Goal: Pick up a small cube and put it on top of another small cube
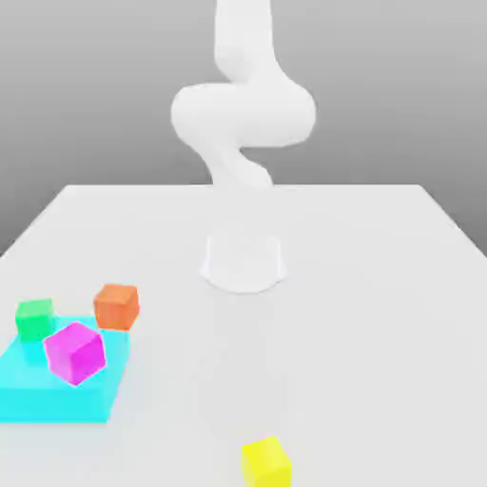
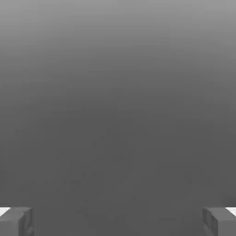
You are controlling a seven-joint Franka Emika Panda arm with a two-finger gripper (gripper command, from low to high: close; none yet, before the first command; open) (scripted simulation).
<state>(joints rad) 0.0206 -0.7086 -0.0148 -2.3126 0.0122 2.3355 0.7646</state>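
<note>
The small yellow cube point(image 1: 265, 462) lies alone on the white table point(image 1: 380, 314), near the front edge and a little to the exterior view's right of centre. The small green cube point(image 1: 35, 319) rests at the far left corner of a flat cyan slab point(image 1: 52, 395), on the exterior view's left. In the hand view my gripper point(image 2: 118, 223) is open: its two grey fingertips point(image 2: 16, 222) stand far apart with nothing between them and plain grey beyond. The white arm point(image 1: 243, 114) rises from its base point(image 1: 243, 262) at the table's middle, far from both cubes.
A larger magenta cube point(image 1: 75, 353) sits on the cyan slab, close in front of the green cube. An orange cube point(image 1: 116, 306) stands at the slab's far right corner. The table's edges run along the back and both sides.
</note>
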